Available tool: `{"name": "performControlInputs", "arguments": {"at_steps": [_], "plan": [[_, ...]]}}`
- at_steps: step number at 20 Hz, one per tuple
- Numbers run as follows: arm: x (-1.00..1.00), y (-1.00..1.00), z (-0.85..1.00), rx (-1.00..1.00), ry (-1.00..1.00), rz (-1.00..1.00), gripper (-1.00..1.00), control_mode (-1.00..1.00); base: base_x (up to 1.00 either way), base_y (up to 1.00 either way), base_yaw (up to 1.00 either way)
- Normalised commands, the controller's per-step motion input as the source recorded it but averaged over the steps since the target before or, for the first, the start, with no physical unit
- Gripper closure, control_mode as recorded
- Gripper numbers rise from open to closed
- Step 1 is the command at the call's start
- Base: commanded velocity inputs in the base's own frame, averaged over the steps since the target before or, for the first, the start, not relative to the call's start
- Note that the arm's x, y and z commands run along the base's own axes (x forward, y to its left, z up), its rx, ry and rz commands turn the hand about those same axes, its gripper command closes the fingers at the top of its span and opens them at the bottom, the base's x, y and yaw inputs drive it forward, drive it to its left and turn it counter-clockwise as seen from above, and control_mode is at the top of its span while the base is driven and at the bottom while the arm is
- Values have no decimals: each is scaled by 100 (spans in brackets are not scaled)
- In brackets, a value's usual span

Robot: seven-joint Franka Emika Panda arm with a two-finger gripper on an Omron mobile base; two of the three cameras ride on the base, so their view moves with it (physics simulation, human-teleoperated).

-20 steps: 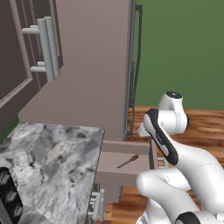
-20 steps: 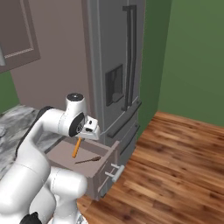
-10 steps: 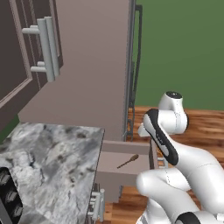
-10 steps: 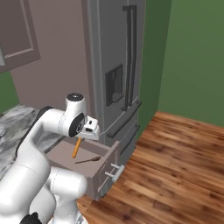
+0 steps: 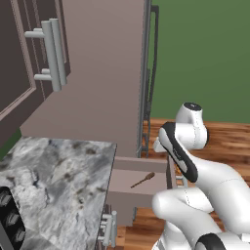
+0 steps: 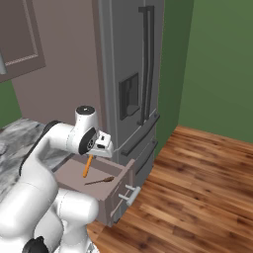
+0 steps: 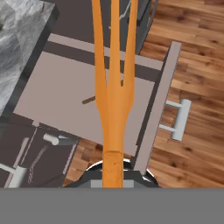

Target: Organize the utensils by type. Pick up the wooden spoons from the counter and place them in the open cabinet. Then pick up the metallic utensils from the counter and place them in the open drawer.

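Observation:
My gripper [image 6: 97, 153] hangs over the open drawer [image 6: 114, 194], shut on the handle of an orange fork [image 6: 87, 166] that points toward the refrigerator. In the hand view the orange fork [image 7: 114, 94] runs up the middle, its three tines over the open drawer [image 7: 74, 98], and its handle hides the fingertips. A dark, thin spoon-like utensil [image 5: 142, 180] lies flat on the drawer floor, also visible as the dark utensil [image 6: 100, 181] just left of the base of the fork's tines. The marbled counter [image 5: 53, 185] lies left of the drawer.
A tall grey refrigerator [image 6: 136, 74] stands right behind the drawer. The drawer front with its silver bar handle [image 7: 177, 120] juts out over the wooden floor [image 6: 197, 188]. Upper cabinet doors with bar handles [image 5: 49, 53] hang above the counter. Cooktop knobs [image 5: 12, 222] sit at the near left.

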Motion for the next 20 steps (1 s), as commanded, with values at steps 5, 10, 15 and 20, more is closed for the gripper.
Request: {"name": "performControlInputs", "arguments": {"at_steps": [5, 10, 15, 20], "plan": [[63, 2, -4, -1, 6, 11, 100, -100, 0, 0, 0], [73, 8, -25, -1, 12, 4, 100, -100, 0, 0, 0], [34, 6, -45, -10, 2, -5, 100, -100, 0, 0, 0], [50, 10, -37, -12, 0, -48, 100, -100, 0, 0, 0]]}}
